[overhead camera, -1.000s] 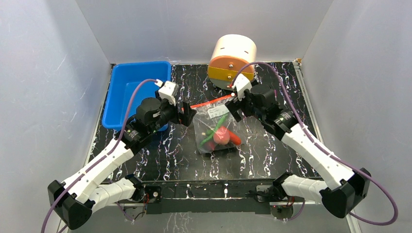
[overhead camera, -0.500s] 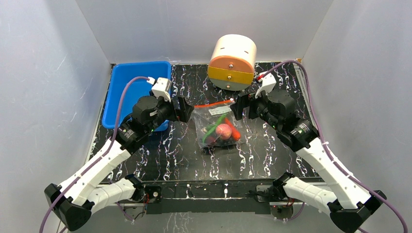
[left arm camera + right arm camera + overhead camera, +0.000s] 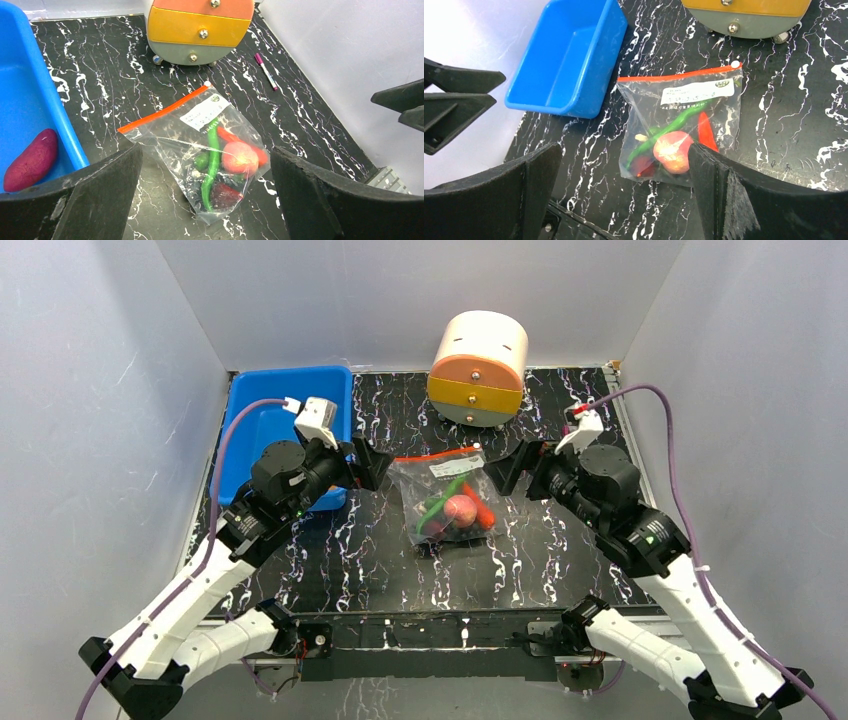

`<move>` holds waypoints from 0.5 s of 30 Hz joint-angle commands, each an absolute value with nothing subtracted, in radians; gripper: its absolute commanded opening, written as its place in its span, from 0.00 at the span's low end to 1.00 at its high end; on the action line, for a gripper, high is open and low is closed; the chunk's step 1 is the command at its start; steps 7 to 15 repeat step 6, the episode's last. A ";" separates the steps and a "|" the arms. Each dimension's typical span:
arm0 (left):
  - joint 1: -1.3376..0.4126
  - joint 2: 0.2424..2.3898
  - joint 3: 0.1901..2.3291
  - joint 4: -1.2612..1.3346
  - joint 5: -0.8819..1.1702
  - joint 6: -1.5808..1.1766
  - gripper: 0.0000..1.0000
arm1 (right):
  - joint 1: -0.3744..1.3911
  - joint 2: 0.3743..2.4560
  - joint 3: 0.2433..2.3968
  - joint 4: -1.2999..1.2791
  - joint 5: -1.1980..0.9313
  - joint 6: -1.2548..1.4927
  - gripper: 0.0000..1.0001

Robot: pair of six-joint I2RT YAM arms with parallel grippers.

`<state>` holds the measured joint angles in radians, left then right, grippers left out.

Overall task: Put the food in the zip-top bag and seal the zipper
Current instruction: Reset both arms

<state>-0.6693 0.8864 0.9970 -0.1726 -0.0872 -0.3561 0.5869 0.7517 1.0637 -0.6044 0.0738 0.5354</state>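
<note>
The clear zip-top bag (image 3: 445, 490) lies flat on the black marbled table between my two grippers. Inside it are the pink-red round fruit (image 3: 459, 509), the long green pepper (image 3: 440, 502), the red chili (image 3: 483, 513) and the dark purple piece (image 3: 432, 529). The orange-red zipper (image 3: 435, 453) runs straight along the bag's far edge, above the white label (image 3: 450, 467). My left gripper (image 3: 372, 462) is open and empty, left of the bag. My right gripper (image 3: 508, 468) is open and empty, right of it. Neither touches the bag. Both wrist views show the bag (image 3: 200, 145) (image 3: 684, 120) between wide jaws.
A blue bin (image 3: 250, 445) stands at the back left with a purple sweet potato (image 3: 31, 161) in it. A round drawer unit (image 3: 478, 365) stands at the back behind the bag. A pink marker (image 3: 266, 71) lies to its right.
Both grippers were at the ends of the bag's zipper strip; they have risen and drawn back slightly outward, left and right. The bag has settled on the table.
</note>
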 commanded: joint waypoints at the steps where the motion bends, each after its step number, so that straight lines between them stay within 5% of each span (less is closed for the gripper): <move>1: -0.666 0.843 1.000 -0.166 -0.063 -0.367 0.98 | 0.586 0.729 1.054 -0.575 0.117 0.590 0.98; 15: -0.666 0.835 0.986 -0.173 -0.101 -0.362 0.98 | 0.585 0.718 1.028 -0.563 0.116 0.605 0.98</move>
